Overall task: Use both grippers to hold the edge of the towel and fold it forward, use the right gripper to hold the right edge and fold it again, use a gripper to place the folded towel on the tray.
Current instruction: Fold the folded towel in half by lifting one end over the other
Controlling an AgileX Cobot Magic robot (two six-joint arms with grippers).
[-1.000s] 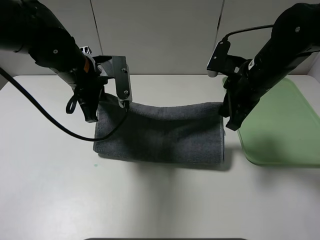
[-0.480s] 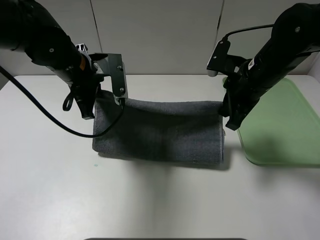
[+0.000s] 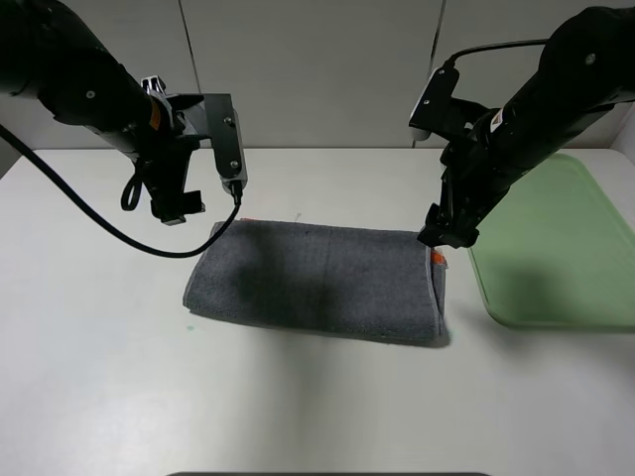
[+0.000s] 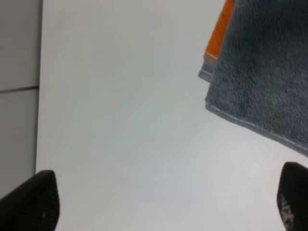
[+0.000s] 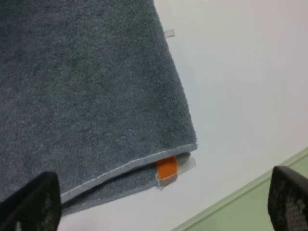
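The grey towel (image 3: pixel 317 283) lies flat on the white table, folded once into a long band. An orange tag (image 3: pixel 438 260) shows at its right end. My left gripper (image 3: pixel 206 203) is open and empty, just above and behind the towel's far left corner. In the left wrist view that corner (image 4: pixel 264 72) lies free beyond the gripper (image 4: pixel 161 202). My right gripper (image 3: pixel 444 236) is open and empty above the towel's far right corner. The right wrist view shows the gripper (image 5: pixel 161 202) spread wide over the layered towel edge (image 5: pixel 86 96) and its tag (image 5: pixel 167 168).
A light green tray (image 3: pixel 556 248) lies on the table just right of the towel. Its rim shows in the right wrist view (image 5: pixel 250 207). A black cable (image 3: pixel 89 223) hangs from the left arm over the table. A grey panel wall stands behind.
Both grippers have let go of the towel's far edge and lifted away. The towel has dropped flat onto the table, folded in two.
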